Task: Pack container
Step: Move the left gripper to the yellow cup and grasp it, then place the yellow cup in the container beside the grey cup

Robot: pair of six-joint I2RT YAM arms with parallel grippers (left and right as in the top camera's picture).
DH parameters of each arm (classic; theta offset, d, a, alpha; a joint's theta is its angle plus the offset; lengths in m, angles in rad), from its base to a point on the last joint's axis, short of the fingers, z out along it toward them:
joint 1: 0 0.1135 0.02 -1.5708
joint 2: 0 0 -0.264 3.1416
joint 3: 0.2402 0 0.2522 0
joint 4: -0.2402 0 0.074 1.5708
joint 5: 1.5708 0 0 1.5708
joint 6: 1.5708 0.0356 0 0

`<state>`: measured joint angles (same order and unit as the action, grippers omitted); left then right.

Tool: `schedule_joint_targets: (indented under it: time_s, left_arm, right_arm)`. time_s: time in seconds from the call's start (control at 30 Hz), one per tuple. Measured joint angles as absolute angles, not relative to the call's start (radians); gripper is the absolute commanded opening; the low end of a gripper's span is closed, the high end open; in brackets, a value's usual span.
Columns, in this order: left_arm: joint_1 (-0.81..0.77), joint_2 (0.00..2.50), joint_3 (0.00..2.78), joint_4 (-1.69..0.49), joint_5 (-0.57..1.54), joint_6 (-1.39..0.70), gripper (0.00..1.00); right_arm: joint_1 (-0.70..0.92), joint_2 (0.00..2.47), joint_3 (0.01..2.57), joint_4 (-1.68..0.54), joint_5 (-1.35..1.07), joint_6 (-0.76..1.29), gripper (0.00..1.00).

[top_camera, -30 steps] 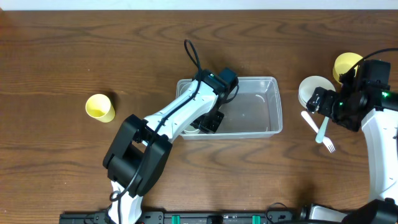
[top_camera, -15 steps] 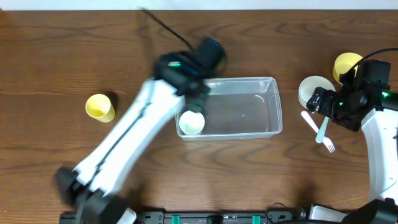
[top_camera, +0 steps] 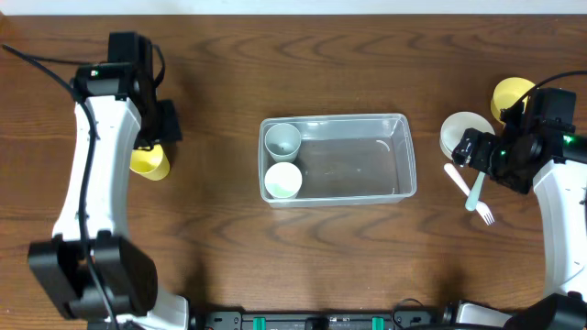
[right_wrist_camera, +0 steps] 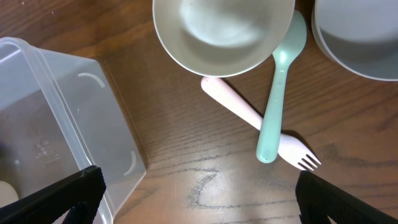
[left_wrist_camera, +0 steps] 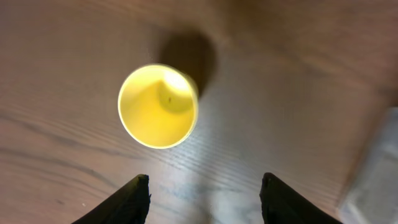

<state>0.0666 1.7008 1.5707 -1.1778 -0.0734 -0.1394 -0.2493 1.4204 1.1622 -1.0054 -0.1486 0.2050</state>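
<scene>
Dark wooden table (top_camera: 220, 238) (visible grain)

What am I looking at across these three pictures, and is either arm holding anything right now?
A left arm and a right arm stand at a wooden table. The overhead picture looks straight down. The other two come from a camera on each wrist, with that arm's dark jaws at the bottom edge. In the middle lies the clear container, a grey cup and a white cup standing at its left end. The left jaws are open by a yellow cup, holding nothing. The right jaws are open too, above a white bowl, a teal spoon and a pale pink fork that it crosses. A yellow bowl stands far right.
</scene>
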Motion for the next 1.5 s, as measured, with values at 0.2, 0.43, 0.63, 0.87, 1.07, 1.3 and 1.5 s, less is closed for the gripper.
schedule_joint_targets:
  time_s: [0.2, 0.43, 0.63, 0.87, 1.07, 1.3, 1.5]
  left_arm:
    - [0.13, 1.821, 1.461, -1.105, -0.043, -0.142, 0.6]
    - [0.14, 1.93, 1.443, -1.065, -0.024, -0.152, 0.32]
    - [0.14, 1.941, 1.443, -1.065, -0.022, -0.154, 0.06]
    - [0.14, 1.941, 1.443, -1.084, -0.014, -0.154, 0.06]
    - [0.106, 1.888, 1.443, -1.142, -0.014, -0.154, 0.06]
    - [-0.157, 1.6, 1.542, -1.166, -0.002, -0.154, 0.06]
    - [-0.45, 1.519, 1.713, -1.164, 0.018, -0.154, 0.06]
  right_arm:
    - [-0.249, 1.42, 1.162, -1.006, -0.149, 0.205, 0.99]
    - [-0.249, 1.42, 1.162, -1.005, -0.149, 0.205, 0.99]
    - [-0.249, 1.42, 1.162, -1.006, -0.149, 0.205, 0.99]
    - [-0.249, 1.42, 1.162, -1.006, -0.149, 0.205, 0.99]
    - [-0.249, 1.42, 1.162, -1.005, -0.149, 0.205, 0.99]
    - [-0.249, 1.42, 1.162, -1.005, -0.149, 0.205, 0.99]
    - [-0.249, 1.42, 1.162, -1.006, -0.149, 0.205, 0.99]
